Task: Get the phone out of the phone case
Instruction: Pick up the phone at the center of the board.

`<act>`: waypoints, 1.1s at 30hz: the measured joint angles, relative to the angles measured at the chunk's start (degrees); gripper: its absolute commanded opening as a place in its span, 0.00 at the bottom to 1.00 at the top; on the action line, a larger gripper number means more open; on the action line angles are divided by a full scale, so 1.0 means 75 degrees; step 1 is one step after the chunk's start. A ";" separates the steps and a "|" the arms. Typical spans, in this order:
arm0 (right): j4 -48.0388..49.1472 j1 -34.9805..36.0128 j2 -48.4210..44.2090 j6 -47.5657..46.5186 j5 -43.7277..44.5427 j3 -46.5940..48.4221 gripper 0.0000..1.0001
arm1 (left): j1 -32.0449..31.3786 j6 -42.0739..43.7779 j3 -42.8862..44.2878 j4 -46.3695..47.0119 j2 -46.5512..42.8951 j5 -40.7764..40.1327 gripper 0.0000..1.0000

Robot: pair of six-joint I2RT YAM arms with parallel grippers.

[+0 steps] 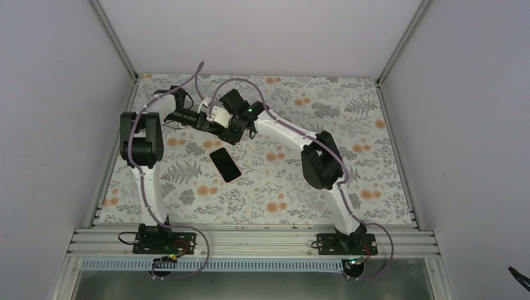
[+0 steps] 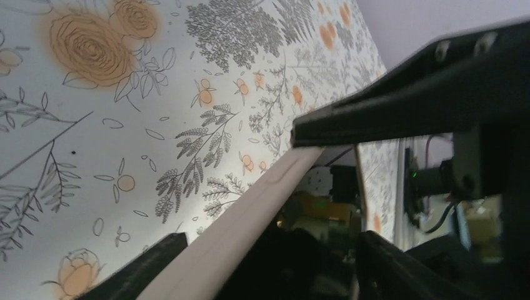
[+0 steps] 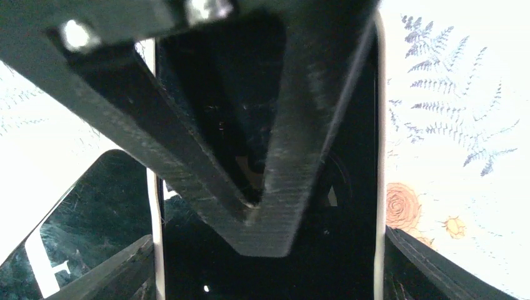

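**One phone on the table, another in its case between the 2 grippers**

In the top view, one phone point(image 1: 225, 164) lies flat on the flowered table point(image 1: 350, 125), a little left of the frame's centre. It is a black slab set on a diagonal, with a pink rim. It sits just below the 2 grippers and touches neither.

The other phone, in its case point(image 1: 217, 114), shows as a dark piece in the upper middle of the frame. The left gripper point(image 1: 199, 120) reaches it from the left and the right gripper point(image 1: 230, 125) from the right, so the 2 heads nearly meet.

In the right wrist view, the case fills the middle of the frame, with the phone's black screen still in it and 2 white edges. That gripper's own fingers point(image 3: 112, 272) rise from the 2 lower corners, each lying against the outside of a white edge. The jaws therefore clamp the case across its width.

In the left wrist view, the case's cream edge runs diagonally from lower left towards the centre. One finger point(image 2: 150, 259) lies against it, but I cannot tell whether the left jaws pinch the case.
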 measured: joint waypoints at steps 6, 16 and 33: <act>-0.0038 0.0050 0.0122 -0.0032 0.0111 -0.0044 0.69 | 0.0020 0.0032 0.0000 -0.0146 0.0000 0.0140 0.17; -0.0044 -0.0052 -0.0192 -0.0090 -0.0259 -0.0551 1.00 | -0.0064 0.0495 0.0262 -0.0848 0.0076 0.0012 0.02; -0.0568 -0.2999 -0.3762 -0.2124 -0.4587 -0.3427 0.74 | -0.1789 0.2468 -0.0466 0.0119 -0.3244 -0.1547 0.02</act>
